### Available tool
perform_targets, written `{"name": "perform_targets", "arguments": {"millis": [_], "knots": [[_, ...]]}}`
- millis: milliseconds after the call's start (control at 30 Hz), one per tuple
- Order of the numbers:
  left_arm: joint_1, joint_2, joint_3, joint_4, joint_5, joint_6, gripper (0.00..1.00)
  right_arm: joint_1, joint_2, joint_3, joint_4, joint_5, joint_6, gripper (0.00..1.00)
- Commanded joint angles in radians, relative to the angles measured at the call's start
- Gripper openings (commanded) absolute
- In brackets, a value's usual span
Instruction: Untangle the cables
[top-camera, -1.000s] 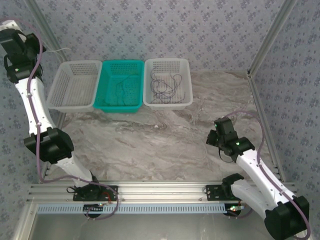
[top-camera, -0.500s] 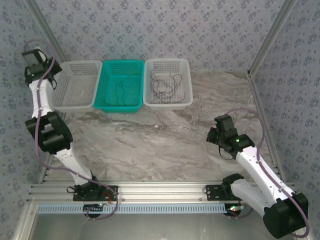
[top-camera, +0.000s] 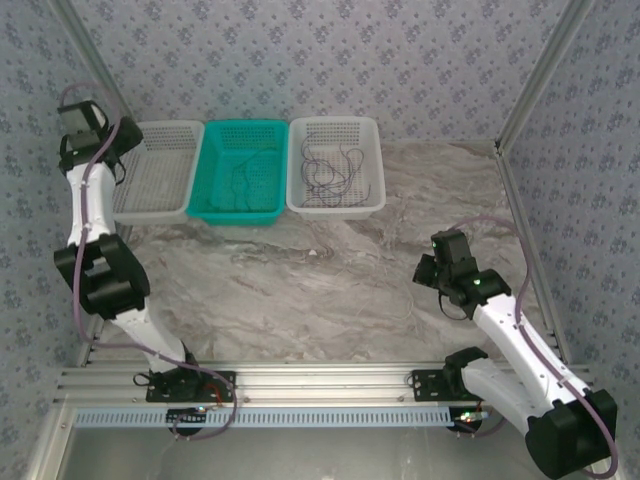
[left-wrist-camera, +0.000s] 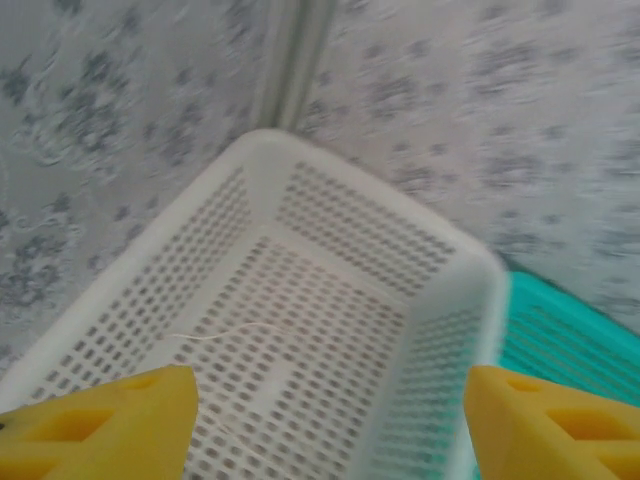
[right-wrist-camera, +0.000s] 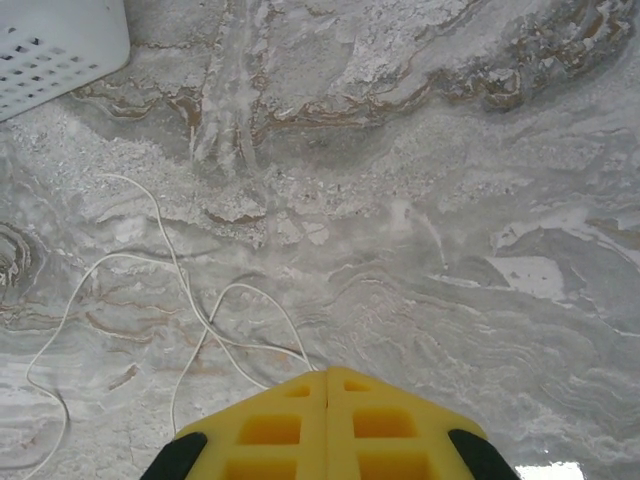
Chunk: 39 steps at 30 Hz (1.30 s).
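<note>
Grey marble-veined tabletop (top-camera: 330, 290); floral-patterned grey walls (top-camera: 330, 60); aluminium corner posts (top-camera: 535, 75); even, soft light

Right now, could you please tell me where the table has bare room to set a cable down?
The marble between the baskets and arm bases is bare mid-table. Crowded: the white cable by the right gripper.
</note>
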Motion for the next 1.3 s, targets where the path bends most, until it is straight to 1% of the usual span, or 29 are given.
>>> {"name": "perform_targets", "arguments": {"millis": [0, 33, 133, 167, 233, 267, 300, 367, 400, 467, 533, 600, 667, 700, 767, 800, 867, 967, 1067, 1133, 1167, 1267], "knots": [[-0.126, -0.229, -0.074, 0.015, 0.083, 0.0, 0.71, -0.007, 0.014, 0.031, 0.058, -0.048, -0.042, 0.0], [-0.17, -0.273, -0.116, 0.024, 0.113, 0.008, 0.71, -0.007, 0.017, 0.037, 0.067, -0.06, -0.06, 0.0], [-0.345, -0.397, -0.279, 0.089, 0.224, 0.046, 0.73, -0.007, 0.026, 0.069, 0.096, -0.122, -0.129, 0.0], [-0.418, -0.431, -0.341, 0.108, 0.252, 0.067, 0.74, -0.006, 0.032, 0.08, 0.105, -0.145, -0.156, 0.0], [-0.55, -0.473, -0.436, 0.136, 0.271, 0.091, 0.76, -0.002, 0.052, 0.098, 0.109, -0.161, -0.194, 0.0], [-0.609, -0.487, -0.485, 0.154, 0.258, 0.075, 0.76, 0.0, 0.069, 0.104, 0.105, -0.16, -0.207, 0.04], [-0.661, -0.498, -0.538, 0.191, 0.246, 0.034, 0.77, 0.001, 0.093, 0.109, 0.102, -0.164, -0.217, 0.11], [-0.75, -0.507, -0.622, 0.278, 0.237, -0.052, 0.77, 0.007, 0.146, 0.118, 0.106, -0.179, -0.217, 0.2], [-0.802, -0.504, -0.644, 0.291, 0.212, -0.07, 0.77, 0.01, 0.185, 0.121, 0.113, -0.198, -0.214, 0.27], [-0.914, -0.482, -0.65, 0.258, 0.147, -0.059, 0.78, 0.017, 0.252, 0.134, 0.113, -0.216, -0.201, 0.34], [-1.013, -0.442, -0.648, 0.212, 0.093, -0.054, 0.78, 0.029, 0.322, 0.144, 0.103, -0.191, -0.176, 0.41], [-1.092, -0.398, -0.648, 0.163, 0.039, -0.06, 0.78, 0.042, 0.388, 0.144, 0.111, -0.172, -0.17, 0.43], [-1.146, -0.365, -0.653, 0.133, -0.017, -0.058, 0.77, 0.062, 0.452, 0.141, 0.149, -0.16, -0.192, 0.45], [-1.163, -0.352, -0.661, 0.131, -0.036, -0.061, 0.77, 0.073, 0.49, 0.146, 0.168, -0.152, -0.206, 0.45], [-1.173, -0.336, -0.68, 0.14, -0.049, -0.08, 0.78, 0.089, 0.559, 0.161, 0.204, -0.129, -0.228, 0.43], [-1.174, -0.329, -0.688, 0.146, -0.05, -0.088, 0.78, 0.095, 0.595, 0.167, 0.223, -0.112, -0.23, 0.39], [-1.175, -0.322, -0.697, 0.143, -0.056, -0.088, 0.77, 0.1, 0.654, 0.184, 0.254, -0.097, -0.226, 0.27], [-1.175, -0.32, -0.705, 0.12, -0.068, -0.074, 0.78, 0.108, 0.736, 0.22, 0.267, -0.118, -0.222, 0.15], [-1.175, -0.324, -0.712, 0.104, -0.063, -0.06, 0.78, 0.128, 0.757, 0.25, 0.258, -0.12, -0.228, 0.0], [-1.174, -0.323, -0.716, 0.099, -0.022, -0.039, 0.78, 0.142, 0.716, 0.253, 0.248, -0.13, -0.231, 0.0], [-1.174, -0.319, -0.719, 0.103, 0.022, -0.02, 0.78, 0.144, 0.679, 0.248, 0.247, -0.155, -0.231, 0.0], [-1.179, -0.261, -0.708, 0.105, 0.24, 0.043, 0.79, 0.139, 0.556, 0.211, 0.263, -0.263, -0.202, 0.0]]}}
